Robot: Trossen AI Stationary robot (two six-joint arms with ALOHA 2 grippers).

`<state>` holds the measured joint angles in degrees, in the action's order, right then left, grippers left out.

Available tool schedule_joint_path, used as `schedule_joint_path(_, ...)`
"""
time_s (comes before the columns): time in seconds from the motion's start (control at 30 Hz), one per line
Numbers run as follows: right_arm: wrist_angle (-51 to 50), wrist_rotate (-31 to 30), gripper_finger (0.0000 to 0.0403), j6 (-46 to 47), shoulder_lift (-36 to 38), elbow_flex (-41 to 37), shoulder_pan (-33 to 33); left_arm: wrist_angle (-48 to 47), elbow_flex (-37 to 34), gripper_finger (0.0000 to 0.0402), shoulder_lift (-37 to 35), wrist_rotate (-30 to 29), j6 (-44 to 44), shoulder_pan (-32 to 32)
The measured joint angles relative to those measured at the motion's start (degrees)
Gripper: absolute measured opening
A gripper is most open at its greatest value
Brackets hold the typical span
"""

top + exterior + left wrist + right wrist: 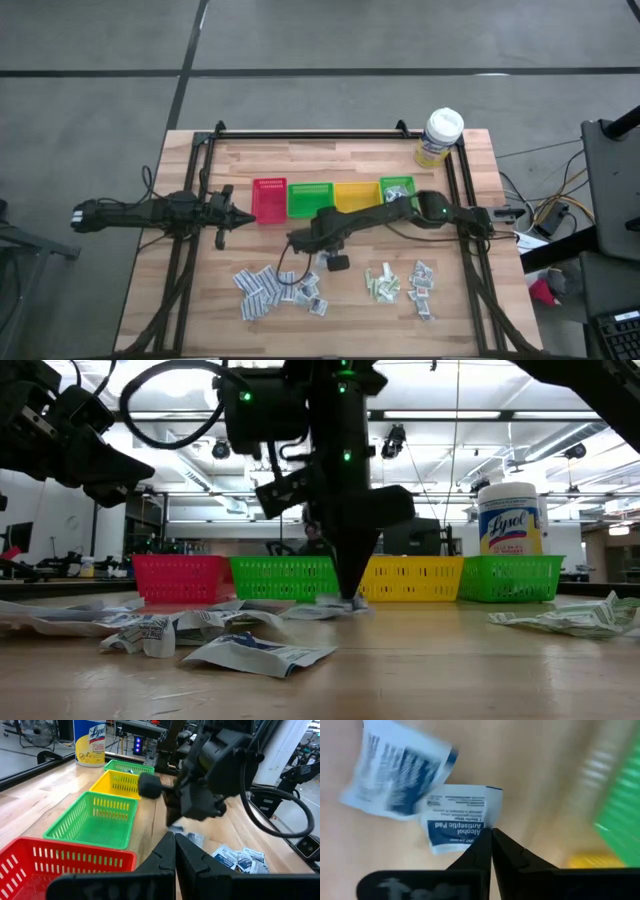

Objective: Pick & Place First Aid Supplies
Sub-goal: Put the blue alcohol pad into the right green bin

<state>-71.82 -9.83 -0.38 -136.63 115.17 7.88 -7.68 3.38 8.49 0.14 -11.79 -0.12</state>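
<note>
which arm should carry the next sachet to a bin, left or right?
Right. The right tool is shut on the edge of an alcohol pad sachet, down among the white-blue sachets in front of the bins. The left tool is shut and empty, parked beside the red bin.

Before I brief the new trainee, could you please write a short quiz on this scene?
1. True or false: the wipes tub stands on the table, outside every bin.
2. Which bin lies nearest the left gripper? A. red bin B. yellow bin C. a green bin
3. Fill in: the right gripper is ___, its tips at the edge of an alcohol pad sachet.
Key: 1 true; 2 A; 3 shut.
</note>
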Motion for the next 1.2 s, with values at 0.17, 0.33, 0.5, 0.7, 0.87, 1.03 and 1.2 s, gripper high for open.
schedule_joint_path(0.17,-8.42,-2.79,0.0008,3.36,0.06,4.14,0.12,-0.01,0.0,0.0,0.0,0.0,0.0,-0.01)
schedule_joint_path(0.33,-17.65,-2.84,0.0008,7.69,0.08,8.22,0.29,-0.02,0.0,0.0,0.0,0.0,0.0,0.0)
schedule_joint_path(0.5,-18.12,2.29,0.0008,10.47,1.02,8.92,0.56,-0.03,0.0,0.0,0.0,0.0,0.0,-0.02)
schedule_joint_path(0.7,-18.22,2.39,0.0008,10.46,1.12,8.02,1.51,-0.02,0.0,0.0,0.07,0.0,0.0,-0.01)
schedule_joint_path(0.87,-18.16,2.9,0.0008,10.48,1.11,7.52,2.55,-0.02,0.0,0.0,0.07,0.0,0.0,-0.02)
schedule_joint_path(1.03,-18.2,5.58,0.0008,10.67,1.13,7.42,3.63,-0.02,0.0,0.0,0.07,0.0,0.01,-0.01)
schedule_joint_path(1.2,-18.22,5.6,0.0008,11.55,1.13,7.37,4.87,-0.02,0.0,0.0,0.07,0.0,0.0,0.0)
